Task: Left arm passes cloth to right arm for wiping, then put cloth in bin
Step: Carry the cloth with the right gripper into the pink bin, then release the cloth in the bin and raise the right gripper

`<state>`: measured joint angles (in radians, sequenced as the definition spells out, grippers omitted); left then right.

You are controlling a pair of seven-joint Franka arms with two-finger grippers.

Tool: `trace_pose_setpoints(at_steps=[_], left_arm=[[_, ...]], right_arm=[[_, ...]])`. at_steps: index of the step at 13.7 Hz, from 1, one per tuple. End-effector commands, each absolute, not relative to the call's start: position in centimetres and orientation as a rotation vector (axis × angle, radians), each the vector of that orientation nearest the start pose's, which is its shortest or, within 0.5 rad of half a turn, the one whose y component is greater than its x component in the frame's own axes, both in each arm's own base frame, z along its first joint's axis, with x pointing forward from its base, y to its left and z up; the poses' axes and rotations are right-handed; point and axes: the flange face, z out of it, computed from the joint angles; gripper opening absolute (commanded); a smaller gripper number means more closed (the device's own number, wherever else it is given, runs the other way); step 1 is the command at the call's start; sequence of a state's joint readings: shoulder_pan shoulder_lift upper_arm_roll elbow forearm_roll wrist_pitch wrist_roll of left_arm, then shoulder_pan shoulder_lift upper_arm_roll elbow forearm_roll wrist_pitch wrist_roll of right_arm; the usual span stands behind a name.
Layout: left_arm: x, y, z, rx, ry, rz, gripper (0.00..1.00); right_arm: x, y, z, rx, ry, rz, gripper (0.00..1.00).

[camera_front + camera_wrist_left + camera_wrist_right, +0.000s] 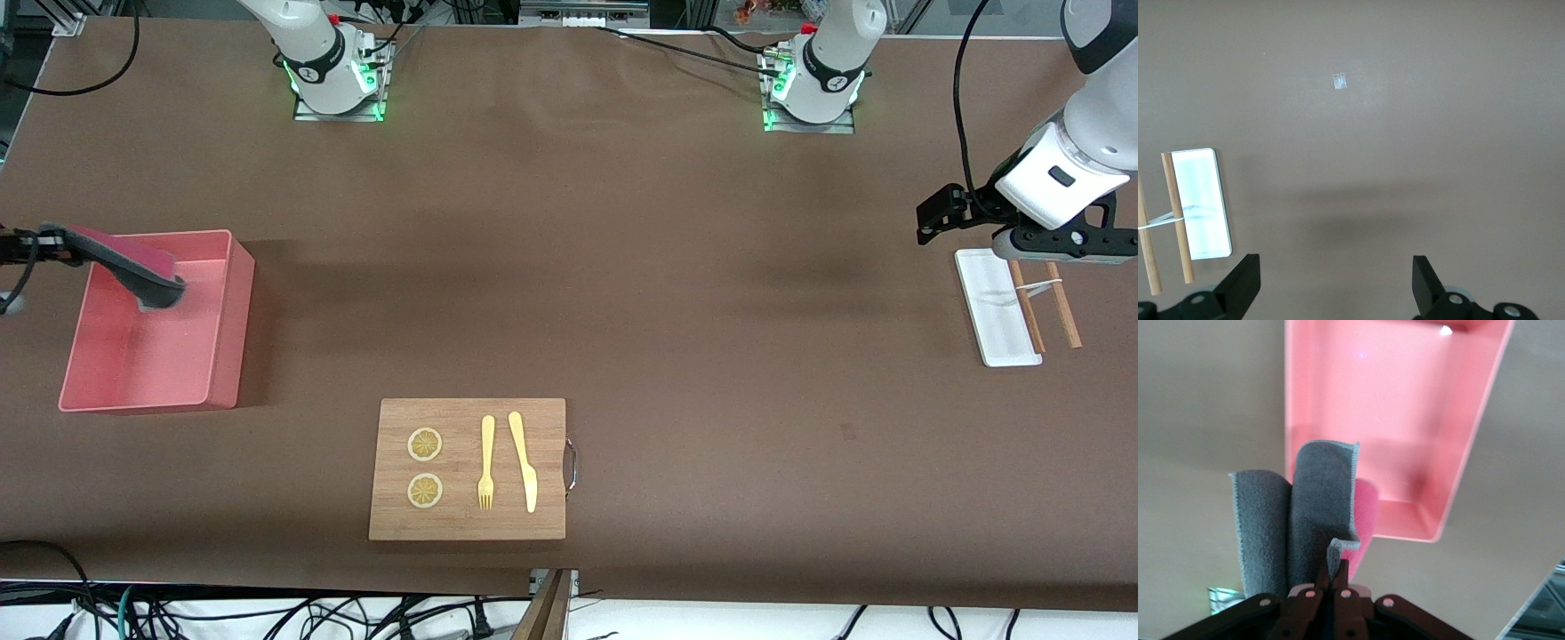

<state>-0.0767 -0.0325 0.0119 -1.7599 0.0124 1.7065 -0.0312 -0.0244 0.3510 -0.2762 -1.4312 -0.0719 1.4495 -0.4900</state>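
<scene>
Two grippers and the things on your bench, listed in turn:

- Right gripper [1333, 583]: you see it come in from the edge of the bench at the right arm's end, pointing mostly down, up in the air over the bin's outer wall. Its fingers are clenched on a fold of the cloth.
- Cloth [133, 267]: pinched at one end and hanging free from the right gripper, over the bin. Its long axis runs from the gripper slantwise down into the bin's opening, the free end lowest, at the part of the bin farther from the front camera. Grey face mostly outward, pink face showing along one edge and fold.
- Bin [222, 356]: salmon-pink, tall walls, open top, standing near the bench edge at the right arm's end, long axis running toward the front camera.
- Left gripper [1336, 280]: waiting up in the air near the bench edge at the left arm's end, pointing down at bare bench just beside the white tray. Fingers released, wide apart, holding nothing.
- White tray [991, 311]: flat, by the edge at the left arm's end; two wooden sticks [1045, 307] lie partly on it and beside it.
- Cutting board [467, 469]: near the bench edge closest to the front camera, carrying two lemon slices [425, 467], a yellow fork [486, 462] and a yellow knife [523, 460].
</scene>
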Motion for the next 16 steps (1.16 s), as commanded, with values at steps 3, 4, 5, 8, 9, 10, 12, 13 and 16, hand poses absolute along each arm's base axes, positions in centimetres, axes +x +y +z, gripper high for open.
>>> trace_pose_setpoints(at_steps=[3, 4, 5, 8, 9, 10, 12, 13, 16], left_arm=[[54.8, -3.3, 56.8, -3.139, 0.046, 0.036, 1.00], [54.8, -3.3, 56.8, -3.139, 0.044, 0.038, 1.00], [54.7, -3.3, 56.8, -3.139, 0.046, 0.041, 1.00], [54.7, -2.9, 56.8, -3.139, 0.037, 0.043, 1.00], [54.7, -2.9, 56.7, -3.139, 0.039, 0.046, 1.00], [54.7, -3.0, 56.7, -3.138, 0.039, 0.053, 1.00], [54.7, -2.8, 56.7, -3.138, 0.036, 0.055, 1.00], [54.7, -2.8, 56.7, -3.138, 0.036, 0.055, 1.00], [54.7, -2.7, 56.6, -3.138, 0.034, 0.058, 1.00]], right_arm=[[59.9, -18.8, 40.2, -3.114, -0.389, 0.591, 0.00], [59.9, -18.9, 38.3, -3.114, -0.396, 0.585, 0.00], [59.8, -18.9, 36.8, -3.121, -0.403, 0.571, 0.00], [59.2, -19.2, 31.7, -3.147, -0.426, 0.510, 0.00], [59.2, -19.2, 30.4, -3.157, -0.434, 0.484, 0.00], [59.2, -19.2, 29.0, -3.166, -0.442, 0.468, 0.00], [59.6, -19.2, 27.8, -3.185, -0.428, 0.413, 0.90], [59.7, -19.1, 28.0, -3.180, -0.413, 0.393, 1.00], [60.4, -18.9, 32.6, -3.154, -0.342, 0.231, 1.00]])
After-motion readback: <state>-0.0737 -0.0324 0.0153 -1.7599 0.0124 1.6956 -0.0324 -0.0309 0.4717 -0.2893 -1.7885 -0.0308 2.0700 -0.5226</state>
